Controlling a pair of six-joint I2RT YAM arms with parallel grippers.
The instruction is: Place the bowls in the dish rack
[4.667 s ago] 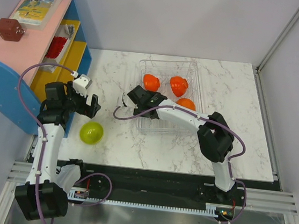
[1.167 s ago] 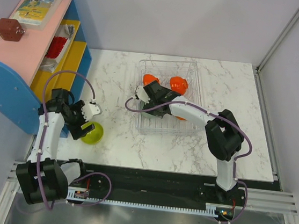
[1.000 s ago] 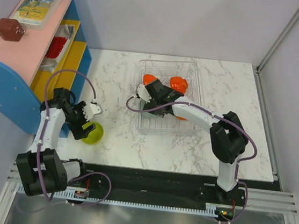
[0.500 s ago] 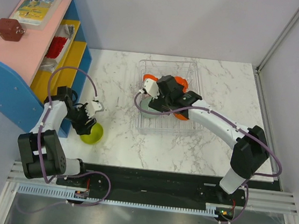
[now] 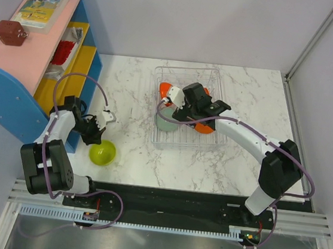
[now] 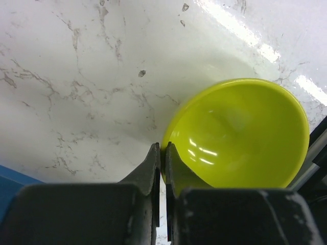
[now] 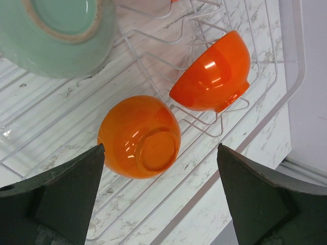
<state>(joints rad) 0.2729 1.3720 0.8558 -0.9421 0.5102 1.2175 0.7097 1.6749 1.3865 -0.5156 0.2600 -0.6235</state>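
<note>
Your left gripper (image 6: 162,147) is clenched on the rim of the lime-yellow bowl (image 5: 103,153), and your right gripper (image 7: 159,148) hangs spread wide over the dish rack (image 5: 188,68).

The lime-yellow bowl sits upright with its mouth facing up on the marble table (image 5: 134,91). It is at the near left, well apart from the rack, and your left fingers (image 6: 152,162) are pressed together on its far-left edge, one outside the wall and one inside. Your right jaws grasp nothing. Below them in the rack, one red-orange bowl (image 7: 139,137) lies mouth down with its foot ring facing up. A second red-orange bowl (image 7: 212,71) is tipped on its side against the wires, apart from the first. The pale grey-green bowl (image 7: 56,30) also shows you its foot ring and lies at the rack's near left.
</note>
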